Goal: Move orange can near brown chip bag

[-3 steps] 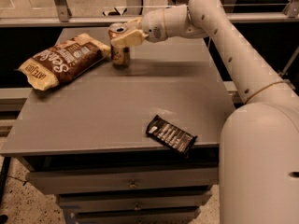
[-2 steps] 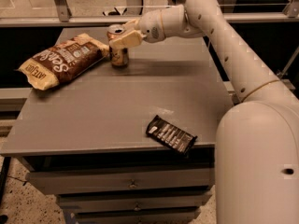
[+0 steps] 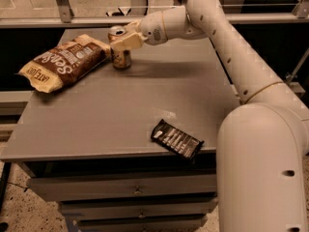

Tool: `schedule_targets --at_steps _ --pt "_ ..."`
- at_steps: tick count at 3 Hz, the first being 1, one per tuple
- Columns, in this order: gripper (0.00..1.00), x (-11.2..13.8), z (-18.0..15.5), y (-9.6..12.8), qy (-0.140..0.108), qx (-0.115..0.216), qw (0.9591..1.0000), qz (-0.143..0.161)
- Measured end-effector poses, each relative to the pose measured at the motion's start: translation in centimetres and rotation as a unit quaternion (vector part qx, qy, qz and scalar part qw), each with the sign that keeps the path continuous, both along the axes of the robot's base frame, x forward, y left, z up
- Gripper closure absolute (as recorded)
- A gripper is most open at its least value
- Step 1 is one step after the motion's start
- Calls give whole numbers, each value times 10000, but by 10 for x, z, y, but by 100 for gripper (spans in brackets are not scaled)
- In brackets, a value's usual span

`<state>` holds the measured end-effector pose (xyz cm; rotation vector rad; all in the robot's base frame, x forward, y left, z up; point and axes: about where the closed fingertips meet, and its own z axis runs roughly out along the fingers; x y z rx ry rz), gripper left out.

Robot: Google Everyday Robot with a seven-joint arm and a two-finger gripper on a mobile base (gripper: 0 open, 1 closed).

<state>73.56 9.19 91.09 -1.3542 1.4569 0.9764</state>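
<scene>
The orange can (image 3: pixel 120 56) stands upright at the back left of the grey table (image 3: pixel 120 110), right beside the right end of the brown chip bag (image 3: pixel 63 63), which lies flat with yellow ends. My gripper (image 3: pixel 124 38) reaches in from the right and is opening around the upper part of the can. One pale finger (image 3: pixel 129 41) crosses the can's front just below its silver top. The can's base is at the table surface.
A small black snack-bar wrapper (image 3: pixel 177 139) lies near the table's front right edge. My arm (image 3: pixel 217 28) spans the back right of the table. A glass rail runs behind the table. Drawers sit below the table's front edge.
The gripper and the can have shifted slightly left, closer to the chip bag. The bag and the wrapper have not moved.
</scene>
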Motion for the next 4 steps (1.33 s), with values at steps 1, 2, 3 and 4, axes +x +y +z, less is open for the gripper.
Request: schedule_targets --at_steps 1,2,3,4 --pt "12 0 -2 2 13 -17 10000 21" --pt "0 -2 -3 3 41 -12 10000 47" --pt "0 -8 -1 -2 131 95 9999 39" --pt "0 -13 11 -34 145 354 9992 -124"
